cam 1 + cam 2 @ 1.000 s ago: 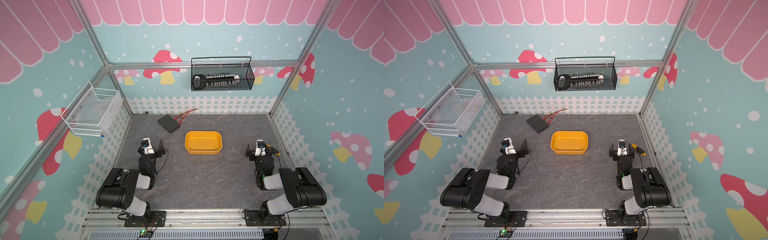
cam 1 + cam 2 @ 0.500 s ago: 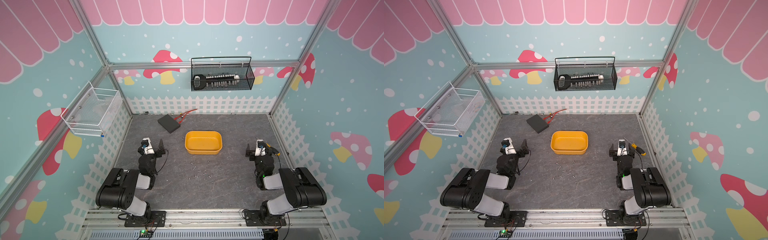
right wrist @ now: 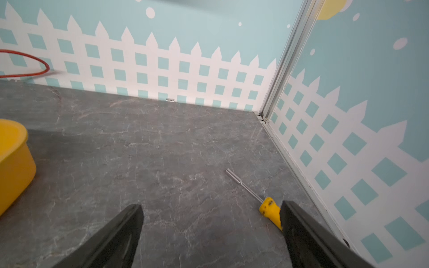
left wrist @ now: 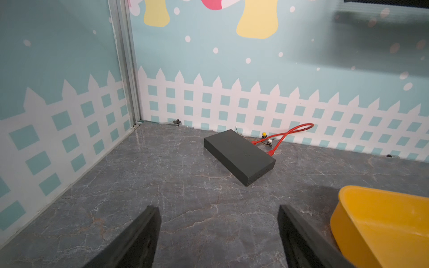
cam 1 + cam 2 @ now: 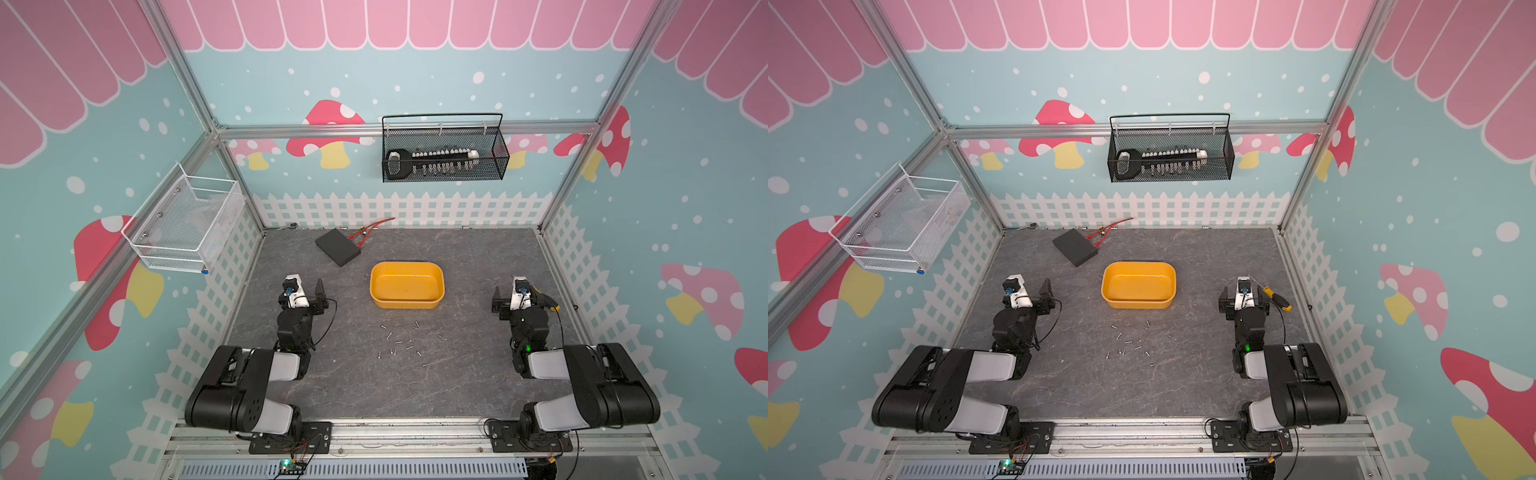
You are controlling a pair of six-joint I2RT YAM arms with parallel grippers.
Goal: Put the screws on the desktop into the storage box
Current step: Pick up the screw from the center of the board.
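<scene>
Low in the centre of the frame, the screws [image 5: 401,343] lie scattered loose on the grey worktop [image 5: 457,257], between the two arms. Further up, the left end effector [image 5: 306,286] at centre left and the right end effector [image 5: 518,293] at centre right each have jaws spread wide, gripping nothing. A yellow-handled screwdriver [image 5: 1277,297] lies just beside the right one. Just beyond the screws sits the yellow storage box [image 5: 406,305]

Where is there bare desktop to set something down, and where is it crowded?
Bare: far right desktop, between yellow tub and side wall; also the near strip between screws and front rail. Crowded: screws just before the tub, black box and red cable far left, screwdriver by that wall.
</scene>
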